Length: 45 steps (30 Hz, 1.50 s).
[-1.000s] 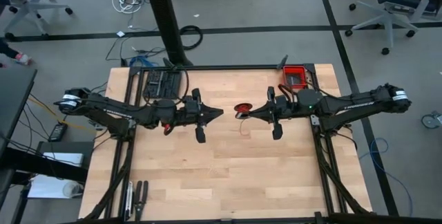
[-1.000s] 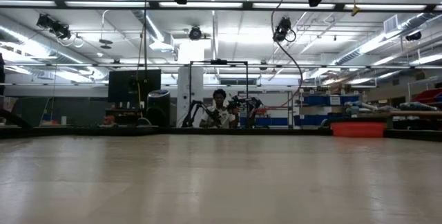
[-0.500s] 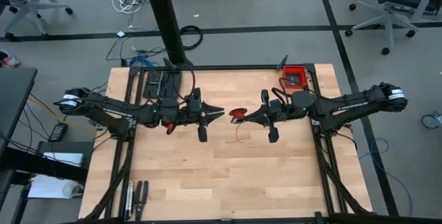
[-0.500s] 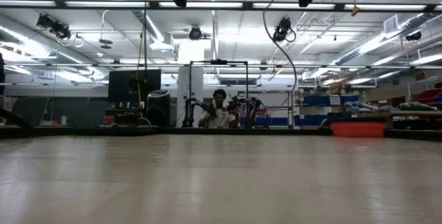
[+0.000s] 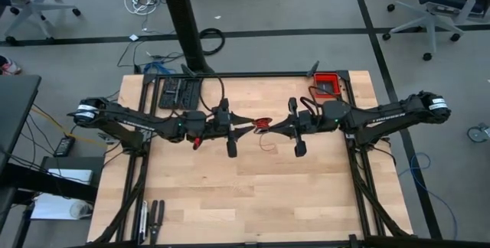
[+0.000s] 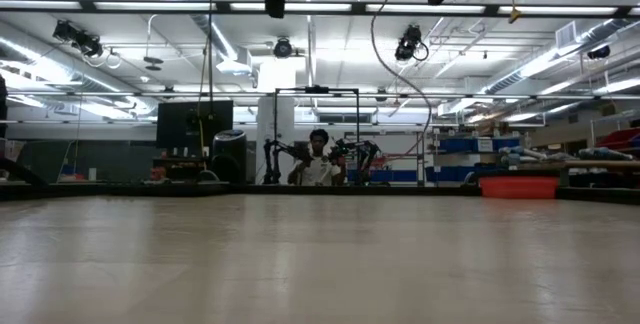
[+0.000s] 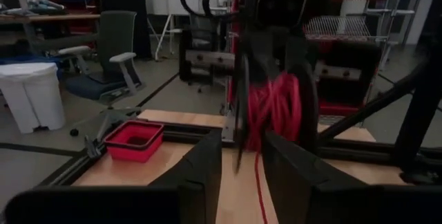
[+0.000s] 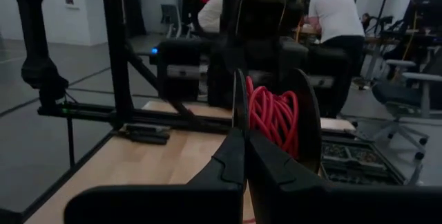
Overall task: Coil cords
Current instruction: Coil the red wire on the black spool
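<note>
from above, the two arms meet nose to nose over the middle of the tabletop [image 5: 253, 194], nearer its back edge, and the cord [image 5: 263, 123] sits between them as a small red bundle held up off the wood, with a thin tail drooping from it; holding it in the air probably keeps the loops from snagging. the right gripper [image 5: 273, 128] is pinched on the bundle, while the left gripper [image 5: 248, 126] comes in from the other side with its fingers parted, just beside the coil, seemingly ready to take it or a loose strand. a red bin [image 5: 327, 85] stands at the back right corner. at table height only the arms' undersides show along the top edge, and the wood below is bare. the left wrist camera looks between its parted fingers [image 7: 200, 175] straight at the red coil. the right wrist camera shows its fingers [image 8: 238, 158] pressed together with the coil just past them.
</note>
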Available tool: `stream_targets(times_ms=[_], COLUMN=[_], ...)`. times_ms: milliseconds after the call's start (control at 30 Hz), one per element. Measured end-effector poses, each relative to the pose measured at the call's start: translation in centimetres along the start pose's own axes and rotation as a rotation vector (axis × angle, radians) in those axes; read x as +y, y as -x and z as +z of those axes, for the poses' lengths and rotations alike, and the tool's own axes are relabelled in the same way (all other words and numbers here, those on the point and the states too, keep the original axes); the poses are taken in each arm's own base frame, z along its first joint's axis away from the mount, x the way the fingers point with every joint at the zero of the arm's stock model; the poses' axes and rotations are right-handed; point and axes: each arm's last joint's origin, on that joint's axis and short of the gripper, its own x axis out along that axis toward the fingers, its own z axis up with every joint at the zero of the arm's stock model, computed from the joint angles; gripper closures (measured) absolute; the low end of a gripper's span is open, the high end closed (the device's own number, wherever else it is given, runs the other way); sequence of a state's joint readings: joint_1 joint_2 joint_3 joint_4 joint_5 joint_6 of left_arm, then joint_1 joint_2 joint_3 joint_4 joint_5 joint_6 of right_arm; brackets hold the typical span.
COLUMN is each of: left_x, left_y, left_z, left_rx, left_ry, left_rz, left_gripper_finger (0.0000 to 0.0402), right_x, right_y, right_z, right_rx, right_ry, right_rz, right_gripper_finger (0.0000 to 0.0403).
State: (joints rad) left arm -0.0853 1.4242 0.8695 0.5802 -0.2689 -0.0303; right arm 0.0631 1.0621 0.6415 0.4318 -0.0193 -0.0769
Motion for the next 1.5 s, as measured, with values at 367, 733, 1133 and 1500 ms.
stream_targets(times_ms=[367, 733, 1133, 1500], left_x=[-0.1, -0.1, 0.1, 0.1], left_y=[-0.2, -0.2, -0.2, -0.1], left_z=[0.2, 0.2, 0.2, 0.4], left_rx=[-0.012, 0.013, 0.018, -0.003], left_ry=[-0.023, -0.055, -0.055, -0.044], left_rz=[0.000, -0.024, 0.054, 0.195], left_gripper_finger=[0.0317, 0.0399, 0.0401, 0.0401], right_x=[0.0, 0.1, -0.3, 3.9], right_y=[-0.2, -0.8, 3.3, 1.6], right_z=[-0.2, -0.6, 1.7, -3.2], right_rx=[0.007, 0.004, 0.021, 0.376], right_ry=[-0.008, -0.035, -0.049, -0.023], right_rz=[0.008, 0.040, -0.146, -0.318], right_gripper_finger=[0.0401, 0.0375, 0.0305, 0.0319])
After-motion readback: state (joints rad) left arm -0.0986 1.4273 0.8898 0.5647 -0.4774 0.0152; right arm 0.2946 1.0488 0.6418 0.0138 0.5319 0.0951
